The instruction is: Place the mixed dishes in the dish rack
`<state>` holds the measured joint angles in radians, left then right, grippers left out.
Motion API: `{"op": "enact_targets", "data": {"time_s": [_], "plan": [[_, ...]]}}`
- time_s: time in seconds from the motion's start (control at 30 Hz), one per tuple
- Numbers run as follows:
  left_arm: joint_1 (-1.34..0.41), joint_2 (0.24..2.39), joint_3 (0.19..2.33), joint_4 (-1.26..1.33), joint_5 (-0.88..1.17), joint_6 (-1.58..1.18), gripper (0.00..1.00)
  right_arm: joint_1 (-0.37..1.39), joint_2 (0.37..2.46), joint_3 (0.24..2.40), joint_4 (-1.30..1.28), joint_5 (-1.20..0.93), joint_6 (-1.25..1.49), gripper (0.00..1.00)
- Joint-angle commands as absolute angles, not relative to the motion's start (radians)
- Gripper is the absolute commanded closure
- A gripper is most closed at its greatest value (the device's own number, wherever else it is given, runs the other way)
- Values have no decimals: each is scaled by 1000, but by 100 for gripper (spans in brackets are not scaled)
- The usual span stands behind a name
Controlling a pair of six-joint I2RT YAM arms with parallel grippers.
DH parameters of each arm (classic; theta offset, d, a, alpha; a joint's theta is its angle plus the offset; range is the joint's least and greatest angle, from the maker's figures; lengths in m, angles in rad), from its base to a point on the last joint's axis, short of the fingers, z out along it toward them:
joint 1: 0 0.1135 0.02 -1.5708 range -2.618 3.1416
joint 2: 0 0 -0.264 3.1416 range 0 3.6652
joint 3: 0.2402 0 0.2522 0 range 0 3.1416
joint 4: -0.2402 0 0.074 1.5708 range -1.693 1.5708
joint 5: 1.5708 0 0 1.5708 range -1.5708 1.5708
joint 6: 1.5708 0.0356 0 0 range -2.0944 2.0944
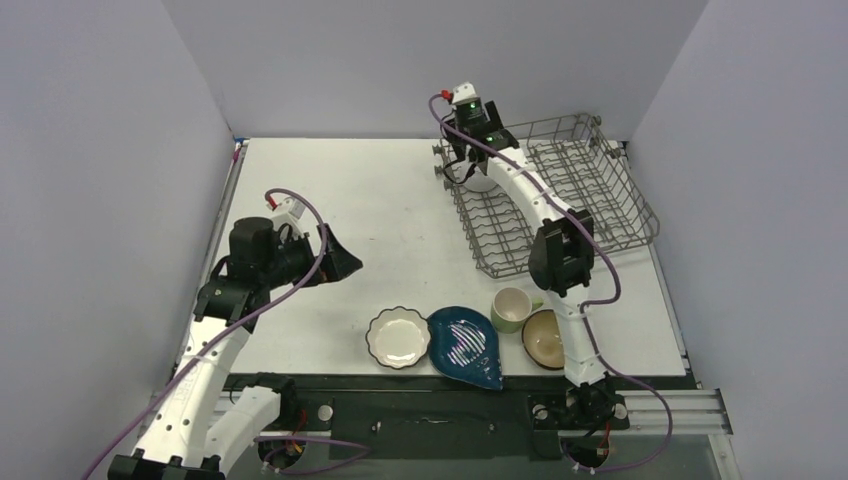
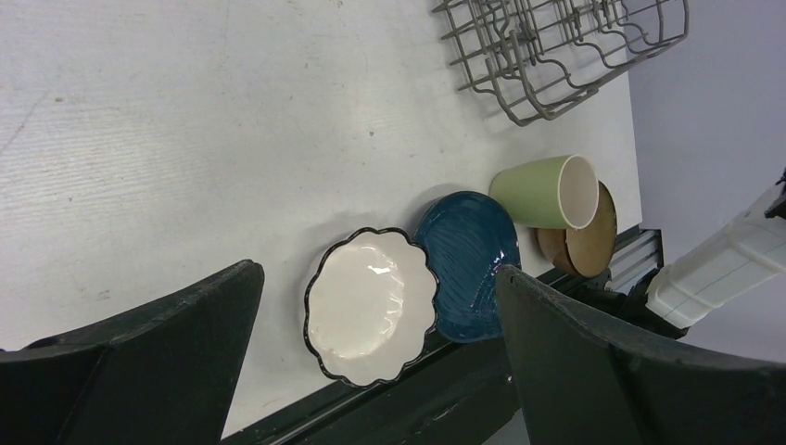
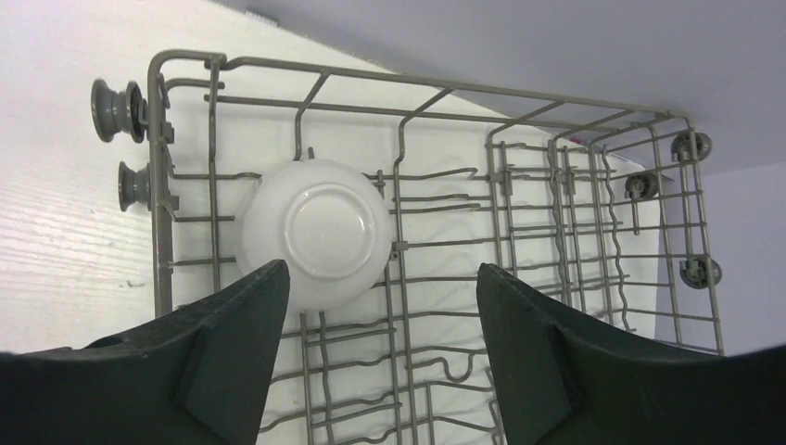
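Right pincer [image 3: 382, 273], wide apart, hovers over upturned small white bowl [image 3: 315, 232] inside dish rack [image 3: 165, 232].

a lab test cell, by the look of it
plain grey panels [image 1: 100, 150] boxed in a white table [image 1: 350, 200]; the cabled left arm [image 1: 210, 350] and right arm [image 1: 575, 330] stood bolted at its edge.

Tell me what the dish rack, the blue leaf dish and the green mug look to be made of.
Dish rack: grey metal wire with a dull finish, possibly coated, going by its thin bent rods and upright tines.
Dark blue leaf-shaped dish: probably glazed ceramic, since highlights gleam on its ridged surface.
Pale green mug: probably ceramic, with a soft sheen outside, a white inside and a thick wall at the rim.
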<state>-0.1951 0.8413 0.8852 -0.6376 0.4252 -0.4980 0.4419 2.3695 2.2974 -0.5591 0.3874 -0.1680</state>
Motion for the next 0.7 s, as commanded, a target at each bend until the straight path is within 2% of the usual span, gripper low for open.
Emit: {"op": "enact_targets", "data": {"time_s": [0.0, 0.23, 0.4, 0.53, 0.6, 0.67], "plan": [[-194, 840, 861, -573, 439, -507, 4, 414, 2233, 2251, -579, 339, -71, 30], [-196, 907, 805, -539, 443, -511, 4, 410, 2028, 2080, -586, 363, 58, 30], [-236, 962, 744, -509, 401, -543, 4, 408, 1811, 1830, -587, 372, 192, 29], [-420, 1030, 735, -537, 193, -564, 3, 411, 1629, 1596, -563, 323, 307, 29], [-517, 1067, 742, -559, 17, -593, 1, 418, 1532, 1479, -540, 287, 354, 29], [-592, 1093, 735, -563, -88, -630, 5, 426, 1435, 1376, -517, 265, 394, 29]]}}
